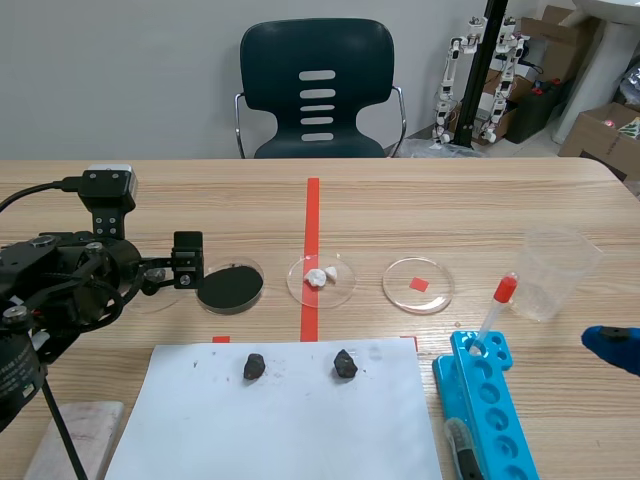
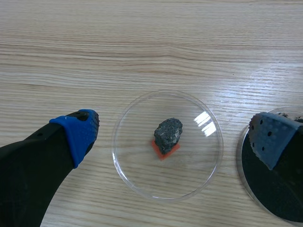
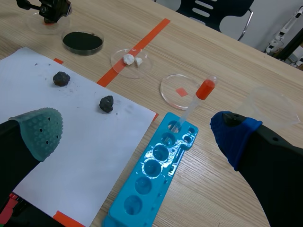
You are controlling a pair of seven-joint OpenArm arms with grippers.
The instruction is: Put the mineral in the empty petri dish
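A dark grey mineral (image 2: 168, 135) lies in a clear petri dish (image 2: 137, 175), on that dish's red mark. My left gripper (image 2: 175, 132) hangs open above it, one finger on each side of the dish. In the scene view the left gripper (image 1: 170, 272) is at the table's left. Two more dark minerals (image 1: 254, 366) (image 1: 345, 363) rest on white paper (image 1: 280, 420). An empty petri dish (image 1: 418, 285) with a red mark stands right of the middle. My right gripper (image 3: 137, 130) is open, at the table's right, near the blue rack.
A dish of black powder (image 1: 230, 287) sits just right of the left gripper. A dish with white pieces (image 1: 321, 279) lies on the red tape line. At the right are a blue tube rack (image 1: 487, 405) holding a red-capped tube (image 1: 497, 310), and a clear plastic cup (image 1: 556, 270).
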